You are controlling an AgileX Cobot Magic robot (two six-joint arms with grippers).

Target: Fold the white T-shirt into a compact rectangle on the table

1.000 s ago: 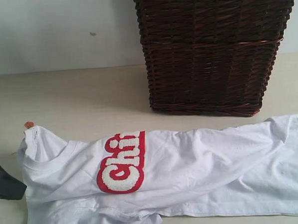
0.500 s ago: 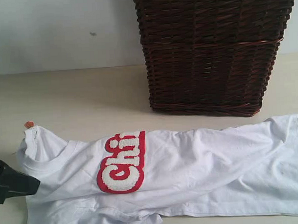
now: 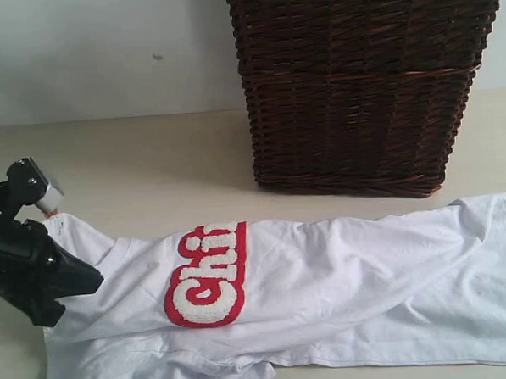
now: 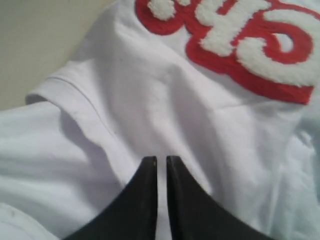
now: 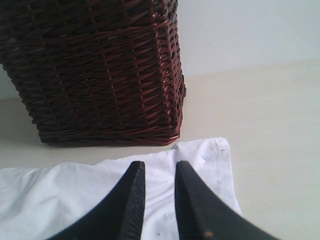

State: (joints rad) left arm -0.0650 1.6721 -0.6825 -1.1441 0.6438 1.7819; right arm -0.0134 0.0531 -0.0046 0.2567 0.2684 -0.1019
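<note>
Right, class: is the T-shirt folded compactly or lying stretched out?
Stretched out, only partly folded. The T-shirt lies long and rumpled across the table, and a fold line cuts off its red lettering.

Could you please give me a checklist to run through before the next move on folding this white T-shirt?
1. Left gripper positioned over the white T-shirt near its collar: ok.
2. Left gripper actually has cloth: cannot tell; the jaws are shut, but no pinched fabric shows.
3. Right gripper positioned over the hem corner: not ok; it is held back, clear of the shirt; jaws slightly apart, nothing held.
4. Shirt lying smooth on the table: not ok; it is wrinkled and bunched along the near edge.
5. Basket off the shirt: ok; it stands behind it, not on the cloth.
</note>
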